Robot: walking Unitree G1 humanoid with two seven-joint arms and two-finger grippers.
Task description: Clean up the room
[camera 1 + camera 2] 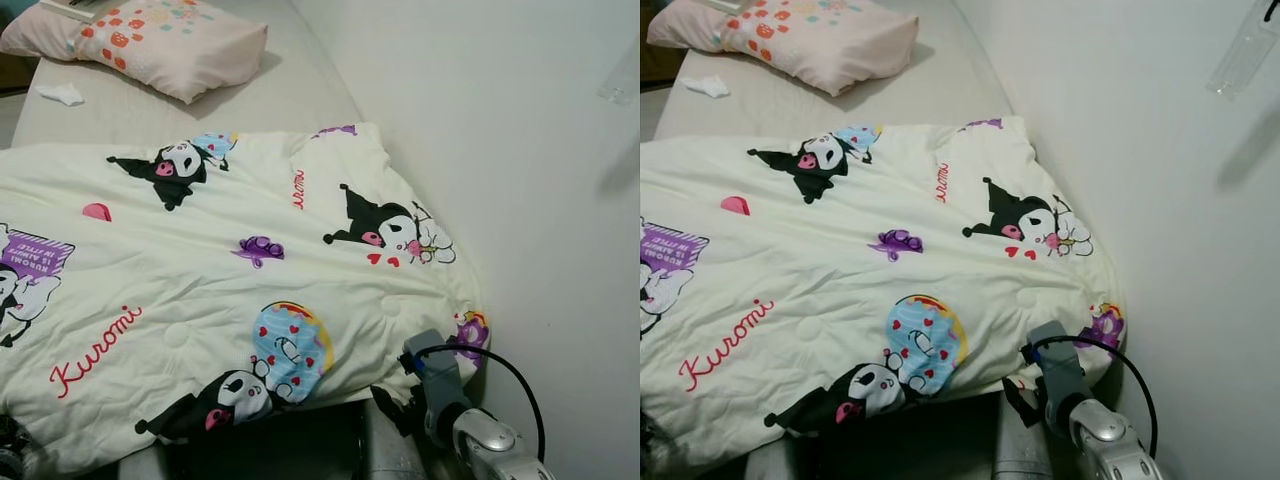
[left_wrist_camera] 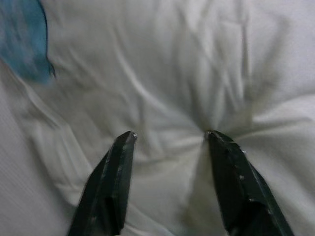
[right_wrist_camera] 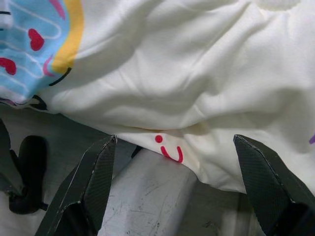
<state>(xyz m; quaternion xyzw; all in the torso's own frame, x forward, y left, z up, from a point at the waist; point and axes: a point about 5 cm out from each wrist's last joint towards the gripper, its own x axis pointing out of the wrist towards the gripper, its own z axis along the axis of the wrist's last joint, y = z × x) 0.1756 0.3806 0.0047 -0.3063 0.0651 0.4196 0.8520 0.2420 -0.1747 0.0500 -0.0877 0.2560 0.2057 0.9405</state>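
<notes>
Right pincer point(image 3: 174, 189) sits bottom right, fingers spread at the blanket point(image 1: 230, 290) edge. Left pincer point(image 2: 170, 184) is spread too. Either could easily snag just a thin fold and slip.

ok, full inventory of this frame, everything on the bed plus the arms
cream cartoon-print quilt: 1, cream with black, red, blue and purple prints and red lettering, spread over the near half of the bed, its near edge by the right gripper
pink patterned pillow: 1, pale pink with red and orange shapes, at the far end of the bed
crumpled white tissue: 1, white, on the sheet beside the pillow
grey bed sheet: 1, grey, bare between pillow and quilt
white wall: 1, along the bed's right side
left gripper: 1, black fingers, open, right over quilt fabric
right gripper: 1, black fingers, open, at the quilt's near right edge; silver arm with a black cable
</notes>
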